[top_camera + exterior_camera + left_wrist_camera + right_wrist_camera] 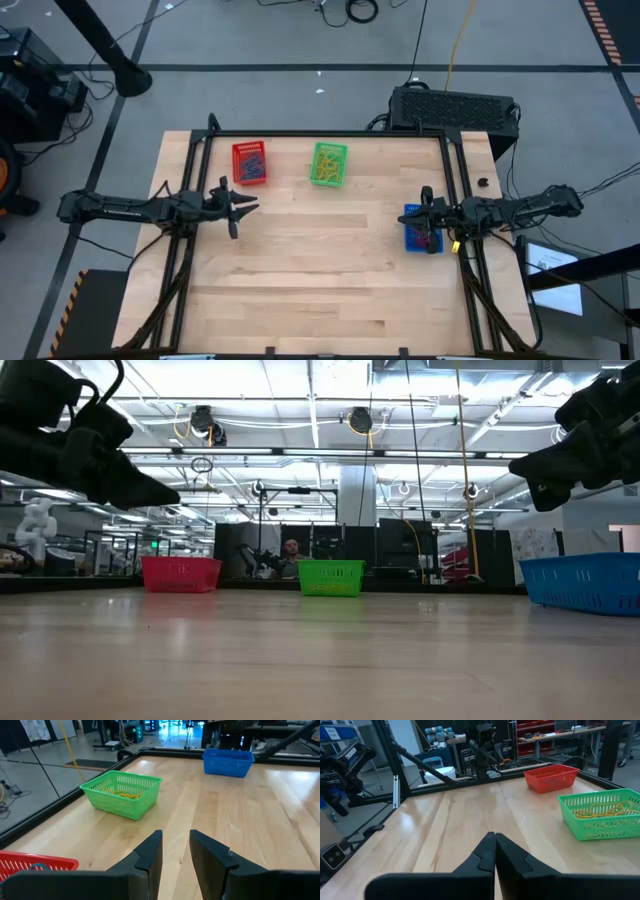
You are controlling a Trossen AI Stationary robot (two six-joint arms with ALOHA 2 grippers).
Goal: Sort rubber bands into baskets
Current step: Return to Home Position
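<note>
Left pincer [175, 834] is held spread, right pincer [494, 835] pressed together, over the wooden surface [240, 820]; thin yellow rubber bands [122, 794] are piled in the green lattice basket [125, 806], set lengthwise front to back.

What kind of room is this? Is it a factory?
Probably a robotics lab or workshop: the left gripper and right gripper hang over a wooden table, bare pipes cross the ceiling, and storage racks stand behind.

On the wooden table [300, 280], a red basket [250, 162] and a green basket [328, 163] are set near the far edge, and a blue basket [585, 580] at the right side.
</note>
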